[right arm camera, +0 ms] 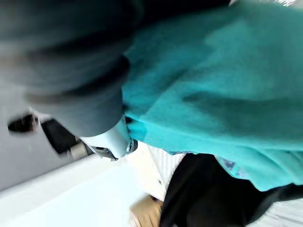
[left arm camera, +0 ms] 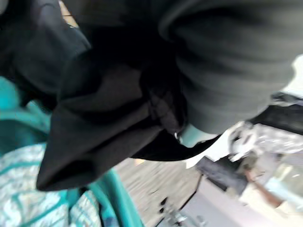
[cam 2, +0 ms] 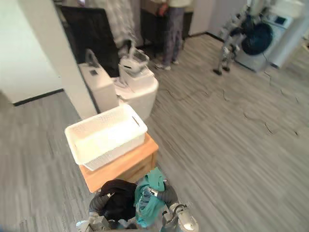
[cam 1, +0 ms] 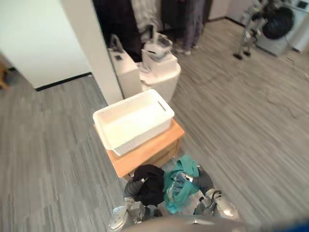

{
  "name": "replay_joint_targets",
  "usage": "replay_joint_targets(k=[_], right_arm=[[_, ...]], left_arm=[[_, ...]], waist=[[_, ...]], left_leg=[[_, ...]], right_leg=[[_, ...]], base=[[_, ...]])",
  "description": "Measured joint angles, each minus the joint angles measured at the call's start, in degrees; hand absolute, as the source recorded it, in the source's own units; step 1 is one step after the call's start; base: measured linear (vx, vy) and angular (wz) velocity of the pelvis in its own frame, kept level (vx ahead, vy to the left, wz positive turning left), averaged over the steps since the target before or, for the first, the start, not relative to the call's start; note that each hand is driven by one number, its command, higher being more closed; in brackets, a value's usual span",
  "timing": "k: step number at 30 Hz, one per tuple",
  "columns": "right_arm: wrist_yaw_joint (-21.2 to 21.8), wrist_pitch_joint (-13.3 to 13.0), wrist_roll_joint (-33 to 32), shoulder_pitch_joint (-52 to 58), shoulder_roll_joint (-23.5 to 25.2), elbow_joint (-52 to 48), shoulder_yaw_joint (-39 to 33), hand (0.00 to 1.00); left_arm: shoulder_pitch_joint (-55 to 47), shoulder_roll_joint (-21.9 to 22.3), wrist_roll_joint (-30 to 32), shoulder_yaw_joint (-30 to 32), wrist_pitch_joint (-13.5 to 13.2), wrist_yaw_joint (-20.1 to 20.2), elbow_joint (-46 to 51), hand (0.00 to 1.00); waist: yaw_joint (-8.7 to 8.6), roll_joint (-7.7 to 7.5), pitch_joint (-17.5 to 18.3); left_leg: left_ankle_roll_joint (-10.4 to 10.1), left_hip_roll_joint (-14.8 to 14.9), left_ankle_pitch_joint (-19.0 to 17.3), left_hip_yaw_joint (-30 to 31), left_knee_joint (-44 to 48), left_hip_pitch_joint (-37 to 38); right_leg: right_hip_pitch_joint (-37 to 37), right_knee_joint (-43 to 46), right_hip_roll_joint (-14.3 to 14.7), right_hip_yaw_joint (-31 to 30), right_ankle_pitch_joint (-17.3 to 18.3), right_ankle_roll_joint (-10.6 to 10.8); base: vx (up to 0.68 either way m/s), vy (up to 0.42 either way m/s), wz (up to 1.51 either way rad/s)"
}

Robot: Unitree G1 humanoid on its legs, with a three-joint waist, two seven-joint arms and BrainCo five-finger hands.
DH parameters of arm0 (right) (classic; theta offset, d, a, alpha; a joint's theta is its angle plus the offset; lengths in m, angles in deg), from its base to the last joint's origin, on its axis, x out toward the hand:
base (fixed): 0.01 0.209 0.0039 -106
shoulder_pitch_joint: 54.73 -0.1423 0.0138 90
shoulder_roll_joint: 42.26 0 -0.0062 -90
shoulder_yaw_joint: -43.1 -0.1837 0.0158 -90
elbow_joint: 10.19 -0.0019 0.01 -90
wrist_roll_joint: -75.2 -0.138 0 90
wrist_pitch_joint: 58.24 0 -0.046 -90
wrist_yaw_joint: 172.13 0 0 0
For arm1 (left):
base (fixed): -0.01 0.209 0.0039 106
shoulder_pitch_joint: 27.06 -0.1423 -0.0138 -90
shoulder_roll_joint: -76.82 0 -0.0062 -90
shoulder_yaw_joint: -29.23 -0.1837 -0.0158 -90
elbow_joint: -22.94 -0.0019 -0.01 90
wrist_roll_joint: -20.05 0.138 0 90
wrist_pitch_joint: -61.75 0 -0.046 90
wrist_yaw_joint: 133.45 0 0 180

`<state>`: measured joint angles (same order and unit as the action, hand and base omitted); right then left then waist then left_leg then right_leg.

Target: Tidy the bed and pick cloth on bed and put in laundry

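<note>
Clothes gathered, none dropped yet: white perforated plastic laundry basket (cam 1: 145,135) on low wooden surface (cam 1: 161,141) is empty, just far of both hands. Left hand (cam 1: 131,189) buried in crumpled black cloth (cam 1: 150,184), grip cannot tell. To its right, bunched teal cloth (cam 1: 179,197), patterned lining, right hand (cam 1: 189,179) fingers clenched on it.

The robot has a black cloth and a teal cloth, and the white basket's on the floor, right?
No: the left eye view shows the white basket on a wooden box, not the floor. The black cloth and teal cloth are right.
</note>
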<state>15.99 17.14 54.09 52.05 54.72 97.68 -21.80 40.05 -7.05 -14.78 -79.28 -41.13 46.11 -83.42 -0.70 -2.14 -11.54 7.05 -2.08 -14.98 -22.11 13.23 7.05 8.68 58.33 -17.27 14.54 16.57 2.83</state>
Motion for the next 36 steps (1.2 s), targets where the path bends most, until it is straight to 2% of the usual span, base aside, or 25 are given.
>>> replay_joint_targets(k=[3, 4, 5, 6, 7, 8, 9, 11, 12, 13, 16, 18, 23, 26, 29, 31, 33, 35, 36], right_arm=[[-0.38, -0.14, 0.02, 0.6, 0.11, -0.3, 0.61, 1.0], [-1.59, -0.13, 0.02, 1.26, 0.06, -1.1, 0.49, 1.0], [-2.19, -0.14, 0.0, 1.41, 0.07, -1.55, 0.33, 1.0], [-3.11, -0.49, -0.03, 1.74, 0.15, -2.36, -0.05, 1.0], [-3.81, -0.88, -0.05, 2.59, 1.25, -2.83, -0.52, 1.0], [-3.93, -0.91, -0.06, 2.75, 1.21, -2.27, -0.95, 1.0], [-4.48, -0.93, -0.16, 2.49, 1.13, -2.23, -2.54, 1.0], [-5.13, -1.18, -0.24, 1.36, 0.89, -2.25, -4.31, 1.0], [-6.17, -1.24, -0.27, 0.65, 0.87, -2.16, -4.9, 1.0], [-6.37, -1.32, -0.27, 0.6, 0.93, -2.16, -5.3, 1.0], [-7.91, -2.12, -0.07, 0.67, 1.1, -2.42, -8.12, 1.0], [-9.08, -2.2, 0.14, 2.3, 0.37, -6.5, -10.97, 1.0], [-10.57, -2.16, 4.04, 2.01, -2.02, -20.54, -16.47, 1.0], [-10.54, -1.6, 3.92, -2.34, -4.66, -24.11, -19.18, 1.0], [-10.12, 0.66, 3.72, -9.36, -7.51, -26.43, -20.34, 1.0], [-9.38, 2.35, 3.74, -13.13, -8.68, -27.33, -20.27, 1.0], [-9.26, 6.02, 3.75, -19.72, -10.38, -27.93, -19.92, 1.0], [-9.49, 8.26, 3.75, -24.1, -10.79, -27.65, -19.6, 1.0], [-9.85, 10.41, 3.74, -28.5, -11.4, -27.23, -18.4, 1.0]], left_arm=[[0.31, -1.08, -0.02, -0.03, 1.77, 0.03, 0.02, 1.0], [0.43, -1.85, 0.05, -0.23, 3.03, 0.2, 0.02, 1.0], [0.51, -2.14, 0.1, -0.45, 3.54, 0.4, 0.01, 1.0], [0.49, -2.75, 0.23, -1.02, 4.09, 0.8, 0.01, 1.0], [0.25, -4.18, 0.56, -1.29, 4.36, 1.6, 0.02, 1.0], [0.41, -3.45, 0.54, -1.26, 4.95, 1.77, -1.4, 1.0], [-0.1, -2.5, 0.56, -1.54, 5.31, 2.25, -1.29, 1.0], [-1.15, -0.94, 0.54, -1.63, 5.05, 3.22, -1.1, 1.0], [-1.67, -0.26, 0.54, -1.51, 5.04, 3.41, -1.21, 1.0], [-1.85, -0.09, 0.54, -1.46, 4.98, 3.59, -1.2, 1.0], [-3.04, 0.45, 0.34, -1.13, 4.78, 4.17, -1.21, 1.0], [-3.7, 0.48, -0.65, -0.74, 5.42, 4.22, -1.22, 1.0], [-4.04, 0.54, -0.67, 0.79, 7.76, 4.2, -1.95, 1.0], [-3.87, 0.57, -0.69, 1.23, 7.94, 4.3, -4.44, 1.0], [-3.06, 0.67, -0.69, 3.36, 7.43, 5.29, -7.63, 1.0], [-2.54, 0.63, -0.69, 4.14, 7.06, 6.01, -8.99, 1.0], [-2.2, 0.66, -0.61, 5.43, 5.63, 7.51, -11.92, 1.0], [-1.75, 0.38, -0.53, 6.14, 5.03, 8.01, -13.65, 1.0], [-1.41, 0.23, -0.48, 7.2, 4.77, 8.9, -15.46, 1.0]], waist=[[-0.84, 0.4, 0.08], [-1.84, 0.5, 0.49], [-2.16, 0.62, 0.58], [-2.4, 0.46, 0.87], [-2.12, -1.65, 1.96], [-1.82, -0.44, 2.0], [-1.63, 1.31, 2.54], [-1.76, 3.59, 2.9], [-1.67, 3.97, 2.68], [-1.65, 4.11, 2.74], [-1.45, 3.25, 2.48], [-1.3, 3.21, 2.46], [-1.38, 2.96, 3.57], [-1.32, 2.62, 3.89], [-0.96, 1.94, 5.23], [0.07, 1.78, 5.3], [0.31, 1.75, 6.05], [0.62, 1.54, 6.15], [1.4, 1.18, 6.32]], left_leg=[[-1.36, -0.12, 0.37, 7.43, -2.13, 1.74], [-2.2, 0.65, 0.32, 12.19, -2.9, 2.14], [-2.78, 0.97, 0.25, 13.85, -2.95, 2.11], [-4.82, 1.37, 0.52, 16.54, -2.98, 2.02], [-6.54, 1.0, -0.2, 17.36, -2.86, 2.1], [-7.4, 2.27, -0.53, 17.65, -2.61, 2.33], [-9.74, 4.39, 0.51, 14.48, -2.99, 2.03], [-10.74, 6.43, 1.72, 10.53, -5.17, 3.36], [-11.27, 7.3, 2.61, 9.94, -6.16, 4.66], [-11.5, 7.52, 3.04, 9.94, -6.17, 4.97], [-11.73, 8.21, 4.43, 8.49, -1.35, 4.03], [-10.66, 8.43, 5.14, 6.48, 1.12, 3.81], [-9.93, 8.38, 6.93, 3.63, -2.84, 3.95], [-9.96, 8.26, 7.67, 3.46, -5.89, 4.86], [-10.27, 8.32, 8.15, 3.29, -9.2, 5.27], [-10.35, 8.3, 8.2, 2.97, -10.51, 6.07], [-10.39, 8.07, 8.22, 2.96, -12.76, 6.04], [-10.41, 7.9, 8.2, 2.98, -13.97, 6.03], [-10.39, 7.64, 8.32, 2.85, -14.38, 5.8]], right_leg=[[3.37, -11.84, 2.04, -2.05, 0.18, -0.29], [4.08, -20.48, 4.42, -5.99, -0.7, 0.97], [4.21, -23.63, 5.35, -7.48, -1.28, 1.58], [3.49, -31.51, 6.61, -10.36, -4.32, 1.8], [2.55, -38.56, 5.99, -12.11, -12.52, 2.5], [2.07, -37.83, 6.54, -10.77, -11.89, 2.38], [0.71, -38.73, 7.41, -8.79, -11.35, 1.46], [-0.41, -39.83, 9.16, -7.08, -10.66, 0.35], [-1.82, -40.44, 9.97, -6.25, -10.27, -0.29], [-2.46, -40.7, 10.17, -6.01, -10.24, -0.34], [-6.07, -43.98, 10.16, -5.92, -10.12, -0.5], [-8.32, -46.4, 10.0, -5.93, -10.27, -0.39], [-8.76, -49.96, 10.25, -4.67, -11.33, -0.27], [-9.34, -50.98, 10.46, -3.54, -12.44, -0.37], [-9.62, -52.62, 10.95, -2.39, -14.09, -0.26], [-10.24, -53.73, 11.23, -2.33, -15.09, -0.13], [-10.76, -55.78, 11.18, -1.12, -16.58, 0.06], [-11.1, -57.09, 11.19, -0.58, -17.7, 0.11], [-11.52, -58.76, 11.14, -0.62, -18.96, 0.09]], base=[[0.23, -0.164, 1.29], [0.27, -0.26, 1.62], [0.34, -0.357, 1.76], [0.32, -0.351, 1.28], [0.41, -0.44, 1.1], [0.4, -0.405, 0.84], [0.38, -0.35, 0.61], [0.28, -0.209, 0.38], [0.17, -0.134, 0.1], [0.15, -0.156, 0.12], [0.07, -0.119, 0.01], [-0.01, -0.047, 0.05], [-0.04, -0.018, 0.11], [-0.04, 0.0, 0.24], [-0.04, 0.021, 0.18], [-0.05, 0.029, 0.03], [-0.09, 0.057, 0.24], [-0.08, 0.047, 0.16], [-0.11, 0.045, 0.03]])
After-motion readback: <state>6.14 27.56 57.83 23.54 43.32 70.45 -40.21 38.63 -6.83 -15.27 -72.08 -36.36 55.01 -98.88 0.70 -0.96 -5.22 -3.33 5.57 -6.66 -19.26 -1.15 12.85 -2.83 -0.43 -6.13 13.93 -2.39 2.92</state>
